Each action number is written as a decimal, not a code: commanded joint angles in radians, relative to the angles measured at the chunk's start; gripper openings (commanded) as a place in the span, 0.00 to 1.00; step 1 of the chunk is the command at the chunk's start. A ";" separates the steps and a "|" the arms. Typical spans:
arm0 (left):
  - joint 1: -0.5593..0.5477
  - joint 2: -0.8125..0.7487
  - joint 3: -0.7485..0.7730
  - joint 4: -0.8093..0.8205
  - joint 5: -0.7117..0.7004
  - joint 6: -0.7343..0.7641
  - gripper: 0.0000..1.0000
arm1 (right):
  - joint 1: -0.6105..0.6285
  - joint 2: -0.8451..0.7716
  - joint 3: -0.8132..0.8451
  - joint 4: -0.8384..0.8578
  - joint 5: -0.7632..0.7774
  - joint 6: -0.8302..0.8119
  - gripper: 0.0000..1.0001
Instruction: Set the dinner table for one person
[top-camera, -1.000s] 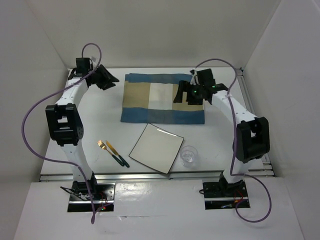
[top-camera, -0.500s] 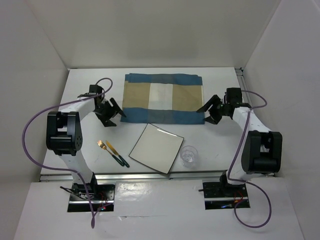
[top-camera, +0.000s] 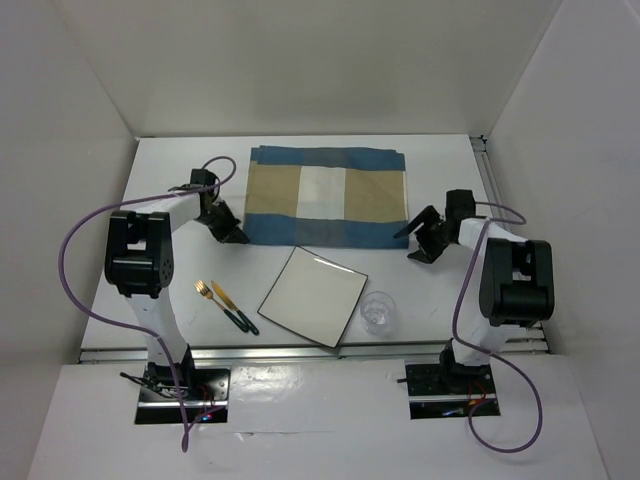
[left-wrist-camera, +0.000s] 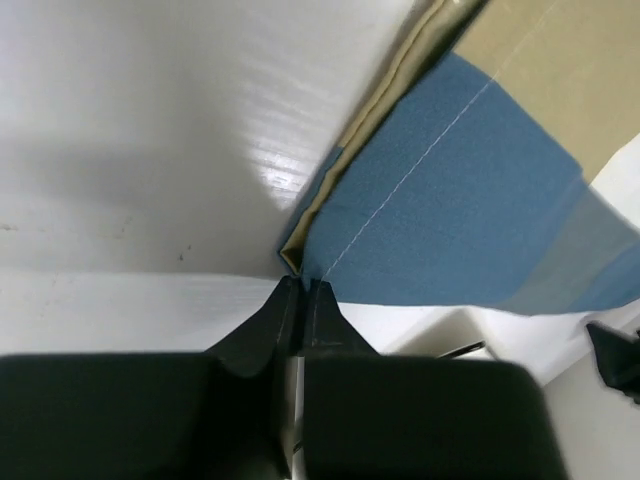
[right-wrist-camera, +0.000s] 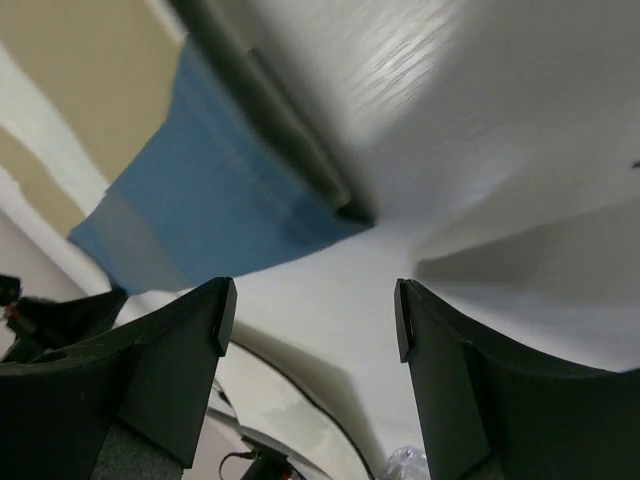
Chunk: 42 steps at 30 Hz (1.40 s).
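A blue-and-tan striped placemat (top-camera: 325, 197) lies flat at the back middle of the white dinner table (top-camera: 440, 165). My left gripper (top-camera: 232, 235) is at the mat's near-left corner. In the left wrist view its jaws (left-wrist-camera: 303, 285) are shut, with the tips pinched at that corner of the placemat (left-wrist-camera: 470, 190). My right gripper (top-camera: 420, 236) stands open beside the near-right corner. In the right wrist view the gripper (right-wrist-camera: 312, 305) holds nothing, and the corner of the placemat (right-wrist-camera: 200, 190) lies just ahead of its fingertips.
A square white plate (top-camera: 313, 296) with a dark rim sits in front of the mat. A clear glass (top-camera: 378, 312) stands to its right. A fork (top-camera: 203, 290) and a knife (top-camera: 232, 306) with green handles lie to its left. White walls enclose the table.
Both arms came from the mat's far side to its near corners. The left gripper moved in on the near-left corner and shut. The right gripper stayed open.
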 joint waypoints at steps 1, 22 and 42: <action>0.013 0.020 0.044 -0.003 -0.020 0.017 0.01 | -0.005 0.069 0.043 0.046 0.051 0.012 0.76; 0.013 -0.099 -0.008 -0.147 -0.160 0.068 0.00 | 0.108 0.178 0.127 0.065 0.094 -0.057 0.00; 0.022 -0.129 -0.117 -0.138 -0.160 0.026 0.09 | 0.159 0.049 0.020 -0.012 0.191 -0.045 0.42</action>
